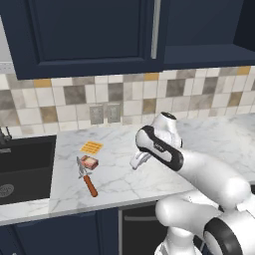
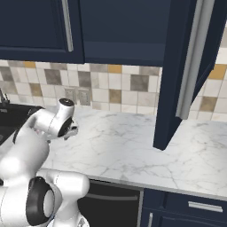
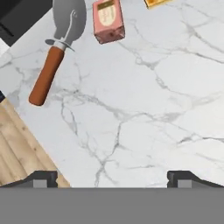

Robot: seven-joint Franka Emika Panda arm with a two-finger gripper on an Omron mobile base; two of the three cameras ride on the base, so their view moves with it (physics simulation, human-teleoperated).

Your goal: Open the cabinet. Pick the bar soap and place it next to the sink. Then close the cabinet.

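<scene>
White marble surface (image 1: 124, 169) runs below a tiled backsplash (image 1: 149, 97) and navy upper cabinets. Left base view takes in the sink (image 1: 25, 167), dark and recessed at the surface's left end, with 1 round drain showing. Right of it lie 3 small things close together: 1 bar soap (image 1: 89, 162), 1 flat orange ridged square (image 1: 91, 147) just behind it, and 1 orange-handled cutter (image 1: 86, 178) just in front, its round blade near the soap. The soap rests on the surface near the sink's right edge, apart from the arm. 2 grey wall outlets (image 1: 105, 113) sit side by side on the tiles above.

Right base view gives what the left one lacks: the cabinet (image 2: 175, 75) door swung open toward the camera, its long silver bar handle (image 2: 191, 62) facing out, with 1 closed wider door (image 2: 40, 29) and its own handle to the left. From here the arm hides the small things.

Hand view looks down on the marble, with the soap (image 3: 108, 20) at the top, pinkish face up, the cutter (image 3: 54, 57) to its left, and a corner of the orange square (image 3: 156, 3) at the top edge. The claw (image 3: 113, 179) hangs over bare marble with its 2 tips spread wide and nothing between them. A strip of wooden floor (image 3: 19, 148) shows past the surface's edge.
</scene>
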